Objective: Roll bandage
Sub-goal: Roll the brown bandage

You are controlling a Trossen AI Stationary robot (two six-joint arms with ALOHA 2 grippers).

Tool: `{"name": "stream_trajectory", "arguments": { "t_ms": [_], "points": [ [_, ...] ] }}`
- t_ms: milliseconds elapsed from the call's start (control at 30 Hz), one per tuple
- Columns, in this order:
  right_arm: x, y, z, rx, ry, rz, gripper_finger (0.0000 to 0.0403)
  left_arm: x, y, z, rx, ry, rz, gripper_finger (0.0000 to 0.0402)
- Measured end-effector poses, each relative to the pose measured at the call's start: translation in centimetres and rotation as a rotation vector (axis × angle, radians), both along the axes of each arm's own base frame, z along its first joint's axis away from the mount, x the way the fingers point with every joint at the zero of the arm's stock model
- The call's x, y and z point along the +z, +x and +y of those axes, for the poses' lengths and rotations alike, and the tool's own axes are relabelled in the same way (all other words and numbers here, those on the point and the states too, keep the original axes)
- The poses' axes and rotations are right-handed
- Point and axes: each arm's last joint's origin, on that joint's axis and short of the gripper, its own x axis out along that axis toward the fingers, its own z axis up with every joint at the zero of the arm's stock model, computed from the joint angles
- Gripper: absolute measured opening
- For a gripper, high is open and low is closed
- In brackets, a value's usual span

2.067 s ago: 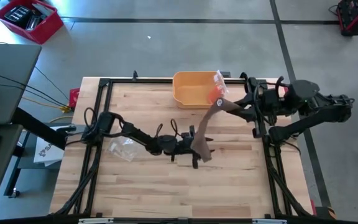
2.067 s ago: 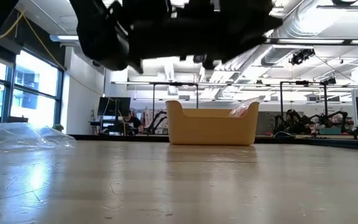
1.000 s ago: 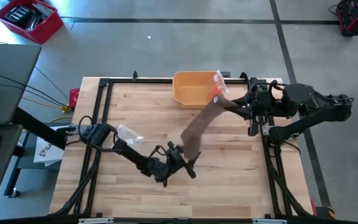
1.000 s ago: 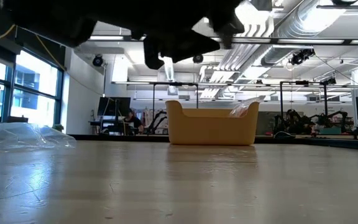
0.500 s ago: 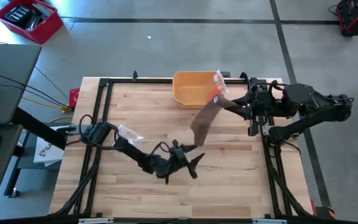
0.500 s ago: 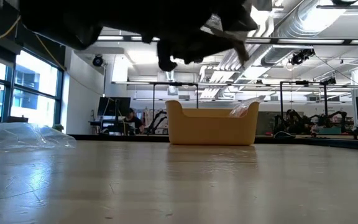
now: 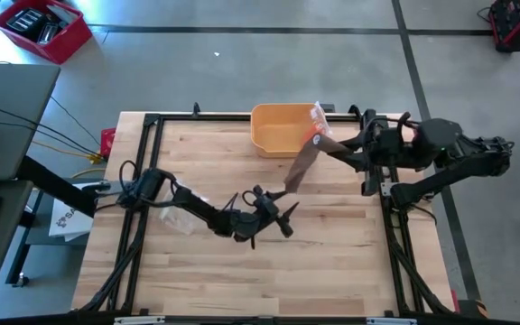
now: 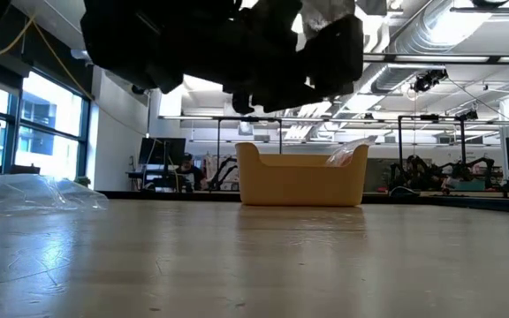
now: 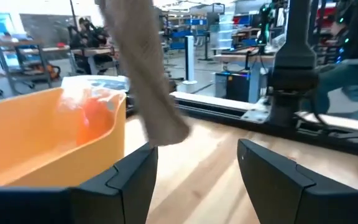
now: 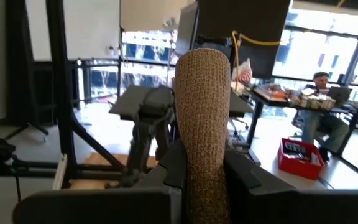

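Note:
A brown bandage strip (image 7: pixel 298 170) hangs slanting from my right gripper (image 7: pixel 337 151), which is shut on its upper end high at the table's right. Its free lower end (image 9: pixel 166 132) dangles above the middle of the table, in front of my left gripper. My left gripper (image 7: pixel 286 217) is open and level, just on the near side of that free end. In the left wrist view, its fingers (image 9: pixel 135 177) stand apart below the strip without touching it. The right wrist view shows the strip (image 10: pixel 202 106) running out from between the right fingers. My right gripper pinches the bandage's upper end (image 10: pixel 202 186) between its two fingers. The fingers lie level and come from the table's right side. The strip runs out past the fingertips and hangs down toward the table's middle, slack and clear of the tabletop.
A yellow bin (image 7: pixel 278 129) stands at the far edge, with an orange packet (image 9: pixel 93 115) and clear wrapping inside. Crumpled clear plastic (image 8: pixel 25 193) lies on the table's left, beside my left arm. Black frame rails (image 7: pixel 148 181) run along the table's sides.
My left gripper has moved toward the table's far edge and slightly to the left, turning and staying open. The bandage's lower end has swung back toward the right gripper. The right gripper has kept its place.

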Motion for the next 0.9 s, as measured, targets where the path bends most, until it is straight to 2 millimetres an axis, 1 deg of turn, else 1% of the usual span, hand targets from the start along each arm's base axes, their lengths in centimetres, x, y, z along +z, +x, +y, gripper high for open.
{"name": "stream_trajectory", "arguments": {
  "t_ms": [133, 300, 400, 467, 733, 900],
  "points": [
    [0.4, 0.0, 0.1, 0.027, 0.007, -0.042, 0.0040, 0.1, 0.2, 0.8, 0.005, 0.039, 0.016, 0.0215],
    [0.8, -0.1, 0.1, 0.030, 0.015, -0.081, 0.0040, 0.2, 0.7, 2.1, -0.065, 0.043, 0.012, 0.0215],
    [0.8, -0.1, 0.1, 0.030, 0.015, -0.082, 0.0040, 0.4, 0.9, 2.6, -0.088, 0.040, -0.011, 0.0215],
    [0.8, -0.1, 0.1, 0.030, 0.015, -0.081, 0.0040, 0.7, 0.8, 2.5, -0.091, 0.048, -0.038, 0.0215],
    [0.6, 0.0, 0.1, 0.030, 0.012, -0.065, 0.0040, 2.0, 0.1, 0.7, -0.069, 0.125, -0.104, 0.0215],
    [0.6, 0.0, 0.1, 0.030, 0.012, -0.065, 0.0040, 2.7, 0.0, 0.7, -0.062, 0.118, -0.171, 0.0215]
  ]
}}
